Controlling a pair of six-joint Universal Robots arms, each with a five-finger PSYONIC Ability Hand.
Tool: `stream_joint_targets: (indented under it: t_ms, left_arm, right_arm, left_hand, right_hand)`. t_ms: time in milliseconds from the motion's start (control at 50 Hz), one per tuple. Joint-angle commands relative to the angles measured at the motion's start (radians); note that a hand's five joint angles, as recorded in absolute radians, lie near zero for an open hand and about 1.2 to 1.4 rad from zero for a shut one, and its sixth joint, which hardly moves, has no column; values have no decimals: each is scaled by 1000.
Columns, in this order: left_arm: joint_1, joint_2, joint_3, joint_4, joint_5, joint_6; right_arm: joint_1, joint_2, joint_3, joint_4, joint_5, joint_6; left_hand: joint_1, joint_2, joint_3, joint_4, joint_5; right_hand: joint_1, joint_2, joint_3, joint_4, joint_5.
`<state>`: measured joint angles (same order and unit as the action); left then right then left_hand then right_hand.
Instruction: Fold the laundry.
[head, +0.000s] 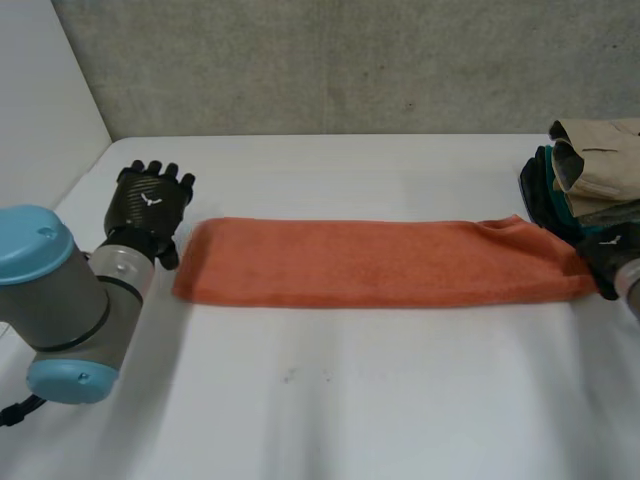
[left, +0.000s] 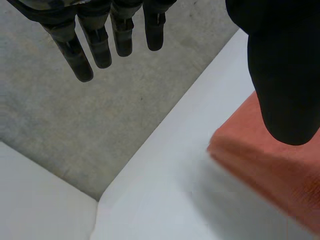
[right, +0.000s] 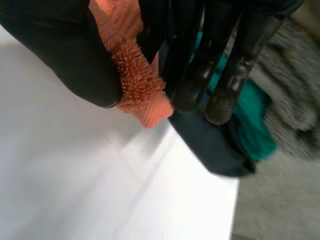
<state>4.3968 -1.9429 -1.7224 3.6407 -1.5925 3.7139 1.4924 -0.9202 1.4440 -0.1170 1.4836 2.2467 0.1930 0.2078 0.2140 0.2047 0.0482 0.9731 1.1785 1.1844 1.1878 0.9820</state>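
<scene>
The orange towel lies as a long strip across the table. Our right hand pinches its right end. Our left hand is spread, empty, just beside the left end. Next, we think, the pinched end must be carried over to the left end.

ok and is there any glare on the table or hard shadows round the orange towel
Head view: no glare on the table, even light, only a faint soft shadow along the orange towel's near edge. Left wrist view: no glare either beside the open left hand. Right wrist view: table matte under the right hand pinching the towel's corner.
</scene>
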Motion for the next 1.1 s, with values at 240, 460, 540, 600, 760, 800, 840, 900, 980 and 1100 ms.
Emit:
stream_joint_targets:
  t_ms: [240, 460, 540, 600, 760, 800, 840, 900, 980, 1100]
  left_arm:
    - [92, 128, -66, -21, 57, -12]
    - [159, 197, -66, -47, 62, -95]
    - [165, 206, -71, -63, 62, -111]
    - [165, 206, -81, -74, 65, -111]
    - [153, 199, -92, -74, 66, -111]
    - [153, 196, -86, -73, 66, -111]
    - [153, 194, -80, -73, 66, -111]
    - [148, 191, -69, -70, 66, -109]
    - [118, 180, -48, -70, 65, -109]
    - [20, 122, -14, -70, 65, -108]
  right_arm:
    - [89, -137, -31, -26, -45, -13]
    - [580, 62, -396, -188, -130, -15]
    - [718, 237, -554, -214, -294, -9]
    - [796, 354, -641, -213, -414, -7]
    - [878, 520, -755, -214, -448, 2]
    - [878, 502, -755, -214, -395, 10]
    - [878, 471, -752, -208, -318, 20]
    - [878, 377, -697, -185, -139, 80]
    - [835, 255, -562, -170, -65, 212]
    - [726, 98, -366, -107, -75, 370]
  left_hand:
    - [-18, -33, -39, -30, -48]
    - [-18, -33, -39, -30, -48]
    - [-18, -33, -39, -30, -48]
    - [-18, -33, -39, -30, -48]
    - [-18, -33, -39, -30, -48]
    - [-18, -33, -39, -30, -48]
    - [-18, -33, -39, -30, -48]
    - [-18, -33, -39, -30, -48]
    - [-18, -33, -39, -30, -48]
    - [-18, -33, -39, -30, -48]
  right_hand:
    - [423, 218, 212, 209, 240]
    - [423, 218, 212, 209, 240]
    - [423, 218, 212, 209, 240]
    - [423, 218, 212, 209, 240]
    - [-423, -629, -634, -638, -607]
    - [-799, -1004, -1010, -1013, -982]
    - [-799, -1004, -1010, -1013, -982]
    - [-799, -1004, -1010, -1013, -982]
    - [-799, -1004, -1010, -1013, -982]
    - [-799, -1004, -1010, -1013, -982]
